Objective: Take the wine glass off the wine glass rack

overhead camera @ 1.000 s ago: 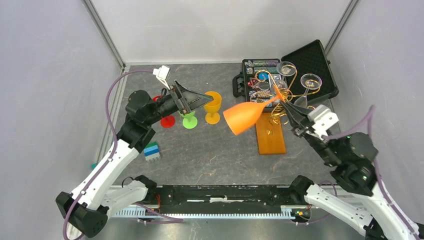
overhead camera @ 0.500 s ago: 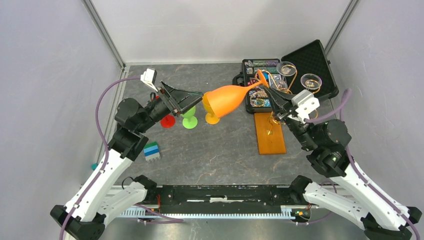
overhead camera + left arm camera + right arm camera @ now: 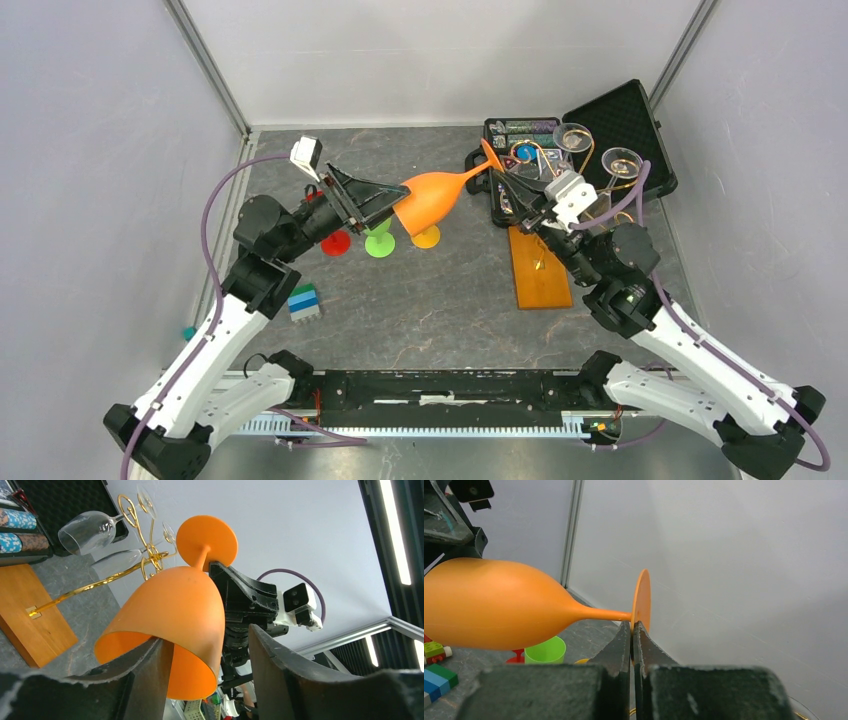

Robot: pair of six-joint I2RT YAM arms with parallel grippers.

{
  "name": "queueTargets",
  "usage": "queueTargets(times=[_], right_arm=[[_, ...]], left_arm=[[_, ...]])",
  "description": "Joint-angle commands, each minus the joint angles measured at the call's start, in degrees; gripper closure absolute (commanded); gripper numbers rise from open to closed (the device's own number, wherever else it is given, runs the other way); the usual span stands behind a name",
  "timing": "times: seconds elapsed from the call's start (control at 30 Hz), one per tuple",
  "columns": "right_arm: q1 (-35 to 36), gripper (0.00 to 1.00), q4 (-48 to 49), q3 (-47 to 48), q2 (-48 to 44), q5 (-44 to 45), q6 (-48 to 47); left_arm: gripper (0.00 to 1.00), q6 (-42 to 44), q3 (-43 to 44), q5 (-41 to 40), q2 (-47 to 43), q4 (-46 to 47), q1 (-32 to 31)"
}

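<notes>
So right now my right gripper (image 3: 498,173) is pinched down narrow on the edge of the wine glass (image 3: 430,195) foot. In the right wrist view the fingertips (image 3: 624,632) are squeezed together on the bottom of that flat orange disc, almost no gap. The wine glass (image 3: 489,605) is off the table and lying pretty much sideways in the upper middle of the top view. Its foot points to the upper right and the mouth of the bowl to the lower left.

My left gripper (image 3: 403,198) is about half open and closing, and one side of the bowl's rim sits between its fingers. In the left wrist view there's one finger (image 3: 145,665) inside the mouth of the wine glass (image 3: 170,610) and one outside the bowl. Whether either one is actually touching it, I can't tell.

The wine glass rack (image 3: 540,275) is right of centre in the top view, wooden base flat on the table. The orange glass is clear of its gold curls. Two clear glasses (image 3: 573,135) hang up there, with the open black case (image 3: 620,125) behind them. Under the orange bowl, a red cup (image 3: 335,240), a green cup (image 3: 378,240) and a yellow cup (image 3: 426,237) stand in a row on the table.
</notes>
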Motion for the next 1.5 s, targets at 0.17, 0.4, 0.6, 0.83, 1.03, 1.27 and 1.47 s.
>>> queueTargets(times=[0.17, 0.4, 0.6, 0.83, 1.03, 1.27, 1.47], right_arm=[[0.13, 1.0, 9.9, -3.12, 0.74, -3.33, 2.0], [0.13, 0.99, 10.36, -4.15, 0.26, -3.07, 1.38], [0.14, 0.54, 7.54, -2.83, 0.03, -2.25, 0.3], [0.08, 0.24, -1.5, 2.28, -2.68, 0.8, -6.99], [0.13, 0.23, -11.37, 8.08, -5.53, 11.95, -15.72], [0.08, 0.2, -16.09, 10.71, -4.38, 38.69, -27.07], [0.1, 0.19, -17.95, 11.62, -2.16, 50.68, -31.06]], left_arm=[[0.64, -6.88, -1.78, 0.98, 1.81, 8.7, -0.26], [0.97, -5.45, -1.71, 0.01, 2.25, 10.02, -0.27], [0.98, -2.28, -1.25, -1.0, 2.06, 9.65, -0.25], [0.98, 16.57, 7.16, -1.36, 2.7, -8.26, -0.18], [0.98, 45.66, 22.81, -8.14, 7.03, -46.22, -0.21], [0.98, 57.2, 26.35, -13.34, 10.1, -64.85, -0.17], [0.98, 60.49, 29.96, -26.7, 13.73, -75.48, -0.26]])
